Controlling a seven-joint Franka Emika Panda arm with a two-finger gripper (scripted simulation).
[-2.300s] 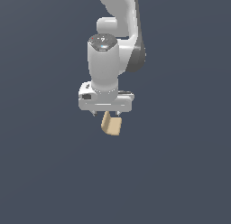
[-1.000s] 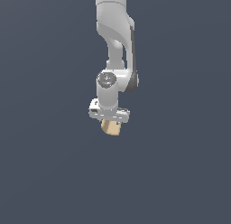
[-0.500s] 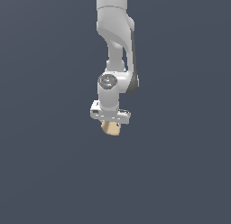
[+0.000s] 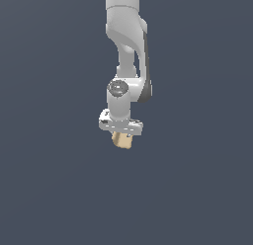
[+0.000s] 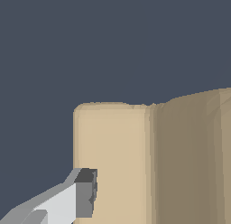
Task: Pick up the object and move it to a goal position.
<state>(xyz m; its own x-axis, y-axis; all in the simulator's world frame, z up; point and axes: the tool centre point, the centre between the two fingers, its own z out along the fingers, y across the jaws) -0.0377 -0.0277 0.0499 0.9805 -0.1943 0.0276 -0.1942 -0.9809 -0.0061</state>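
Observation:
The object is a small tan blocky piece (image 4: 121,140) with rounded edges. In the exterior view it hangs just under my white gripper (image 4: 121,135), which is shut on it, with the arm reaching down from above. In the wrist view the tan object (image 5: 149,164) fills much of the picture, and one grey fingertip (image 5: 85,193) presses against its side. The other finger is hidden behind the object. No goal marker shows in either view.
A plain dark grey background surrounds the arm and object in both views. No other objects, edges or surfaces show.
Over the earlier frames the arm has drawn away from the camera and down to the object, which stayed in place. In the last half second the arm and object have hardly moved.

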